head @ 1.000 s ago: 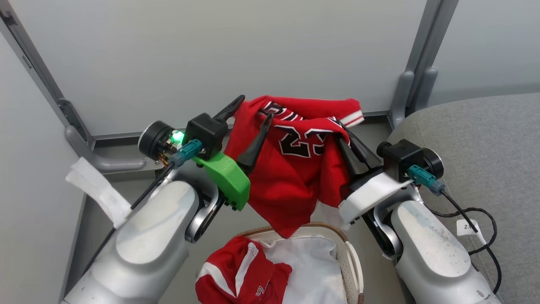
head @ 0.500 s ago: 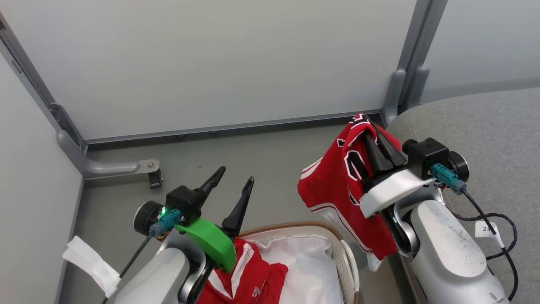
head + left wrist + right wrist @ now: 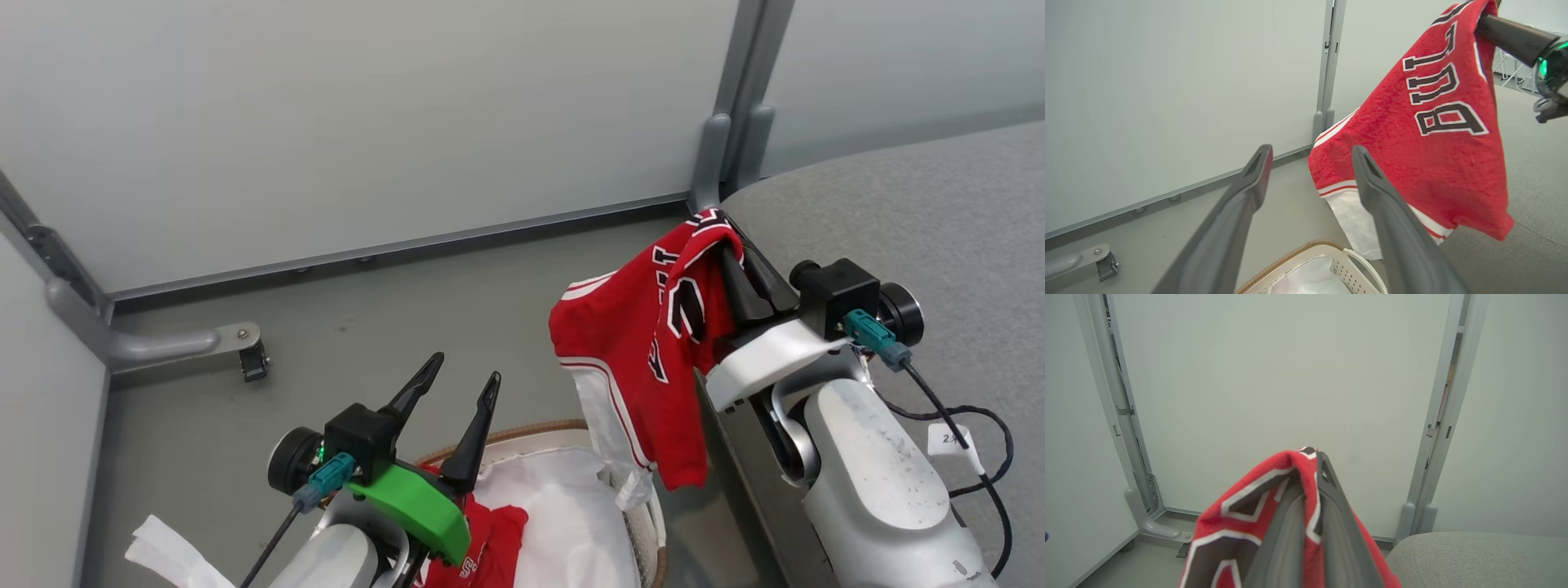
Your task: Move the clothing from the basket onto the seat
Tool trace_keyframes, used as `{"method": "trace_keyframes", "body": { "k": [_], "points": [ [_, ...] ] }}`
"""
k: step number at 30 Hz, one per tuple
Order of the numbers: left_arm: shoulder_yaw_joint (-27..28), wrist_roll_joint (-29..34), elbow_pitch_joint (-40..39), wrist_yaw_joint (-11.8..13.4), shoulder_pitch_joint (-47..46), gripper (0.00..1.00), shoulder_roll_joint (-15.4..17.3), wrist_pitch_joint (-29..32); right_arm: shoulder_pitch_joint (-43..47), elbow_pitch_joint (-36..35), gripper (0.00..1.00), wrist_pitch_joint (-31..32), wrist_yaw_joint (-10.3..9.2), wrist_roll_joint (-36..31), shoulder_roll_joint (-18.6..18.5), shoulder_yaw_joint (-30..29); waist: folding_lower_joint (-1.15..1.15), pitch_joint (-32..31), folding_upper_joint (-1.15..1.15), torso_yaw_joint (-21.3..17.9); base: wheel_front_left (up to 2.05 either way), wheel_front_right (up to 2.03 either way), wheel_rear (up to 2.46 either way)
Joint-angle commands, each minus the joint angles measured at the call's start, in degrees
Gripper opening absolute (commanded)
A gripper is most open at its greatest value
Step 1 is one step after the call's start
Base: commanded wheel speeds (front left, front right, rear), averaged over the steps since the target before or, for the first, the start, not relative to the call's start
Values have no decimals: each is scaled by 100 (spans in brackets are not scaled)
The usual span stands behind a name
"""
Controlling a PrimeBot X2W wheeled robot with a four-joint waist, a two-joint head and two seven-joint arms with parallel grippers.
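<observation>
You have the right fingers (image 3: 739, 286) clenched on the top fold of one red jersey (image 3: 645, 343). Right wrist view: fabric pinched between both fingers, tips closed together on it. The jersey hangs free off that grip, black lettering and numerals facing the robot's left, white-striped hem low. It is in the air over the grey floor (image 3: 392, 327), between the basket (image 3: 522, 431) and the seat (image 3: 922, 212). The gripped fold sits right at the seat's left edge. None of the fabric lies on the cushion. The lowest white corner dangles just beside the basket's right rim; can't tell if it touches.

The left fingers (image 3: 488, 396) are released, spread wide, nothing between them. They sit low at the basket's left rim, tips pointing up the head view toward the wall panel (image 3: 367, 122). Left wrist view looks between them at the hanging jersey, which is apart from both tips, with the basket's brown rim below.

The second red jersey (image 3: 490, 531) is in the basket, bunched on its left side on the white liner (image 3: 563, 506). It is partly hidden behind the left arm's green bracket (image 3: 408, 506). A bit of white lettering shows at its lower edge.

The seat takes the right side of the head view: grey fabric, rounded corner near the metal post (image 3: 735, 98). The right forearm (image 3: 873, 482) overlaps the seat's left edge in that view.
</observation>
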Motion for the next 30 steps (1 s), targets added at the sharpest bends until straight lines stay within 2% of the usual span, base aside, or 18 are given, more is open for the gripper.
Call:
{"method": "trace_keyframes", "body": {
  "k": [1, 10, 16, 23, 30],
  "points": [
    [71, 103, -74, 29, 117, 100, -13, -19, -52, 0, 0, -3, -8, -55, -23, -18, 0, 111, 9, -414, 0, 0, 0],
    [250, 454, -300, -70, 209, 100, -241, -13, -233, 33, 0, -4, -8, -419, -18, -465, 0, 469, 9, -1590, 0, 0, 0],
    [259, 630, -347, -149, -15, 100, -307, -14, -331, -14, 0, -4, -8, -630, -15, -773, 0, 830, 9, -2168, 0, 0, 0],
    [257, 788, -270, -204, -201, 100, -256, -14, -371, -108, 0, -4, -8, -572, -13, -1034, 0, 1143, 9, -2442, 0, 0, 0],
    [189, 887, -207, -249, -391, 100, -240, -14, -480, -108, 0, -4, -8, -549, -15, -1158, 0, 1407, 9, -2287, 0, 0, 0]
  ]
}}
